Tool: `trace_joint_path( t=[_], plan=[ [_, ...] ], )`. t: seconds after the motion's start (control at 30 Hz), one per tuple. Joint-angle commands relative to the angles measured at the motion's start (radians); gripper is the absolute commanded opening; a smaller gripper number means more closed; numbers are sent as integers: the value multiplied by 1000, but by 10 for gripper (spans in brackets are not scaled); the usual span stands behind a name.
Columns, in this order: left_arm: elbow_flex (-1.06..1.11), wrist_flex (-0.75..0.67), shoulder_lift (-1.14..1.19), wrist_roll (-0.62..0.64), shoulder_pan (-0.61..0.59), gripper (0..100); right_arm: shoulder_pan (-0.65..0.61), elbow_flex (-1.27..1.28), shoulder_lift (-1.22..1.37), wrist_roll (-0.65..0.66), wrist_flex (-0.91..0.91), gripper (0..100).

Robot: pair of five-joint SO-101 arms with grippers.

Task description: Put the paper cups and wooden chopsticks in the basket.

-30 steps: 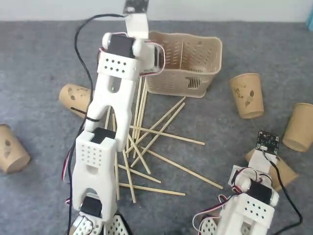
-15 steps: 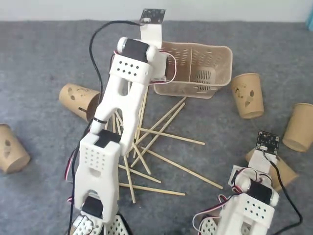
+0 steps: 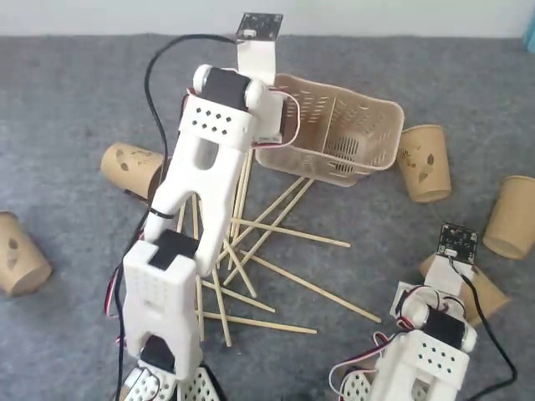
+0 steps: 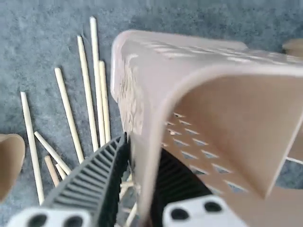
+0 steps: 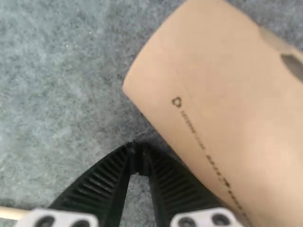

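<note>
Step in hand, as I judge it: basket (image 3: pixel 372 138) positioning. L gripper (image 4: pixel 142 150) clamps its wall; basket sits tilted beside chopsticks (image 3: pixel 276 225). R gripper (image 5: pixel 138 158) closed, empty, beside cup (image 5: pixel 222 109). Next: level basket, release.

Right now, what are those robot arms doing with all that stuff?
The left arm's fingers are clamped on a wall of the basket, which is tipped up at one side. The chopsticks lie scattered on the grey mat beside it, and cups lie around them. The right arm's fingers are shut and empty, low over the mat next to one cup.
</note>
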Motion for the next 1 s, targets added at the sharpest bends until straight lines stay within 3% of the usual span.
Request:
trace_joint_path(
  t=[0.0, 0.23, 0.5, 0.67, 0.97],
  plan=[
    [-189, 29, 41, 14, -51, 11, 13, -32, -4, 12, -22, 6],
    [-415, 11, 133, 124, -48, 12, 13, -32, -4, 12, -22, 6],
    [-432, -21, 331, 155, -41, 12, 15, -32, -4, 12, -22, 6],
    [-449, 37, 324, 155, -20, 11, 15, -32, -4, 12, -22, 6],
    [-150, 35, 120, 152, -17, 11, 15, -32, -4, 12, -22, 6]
  ],
)
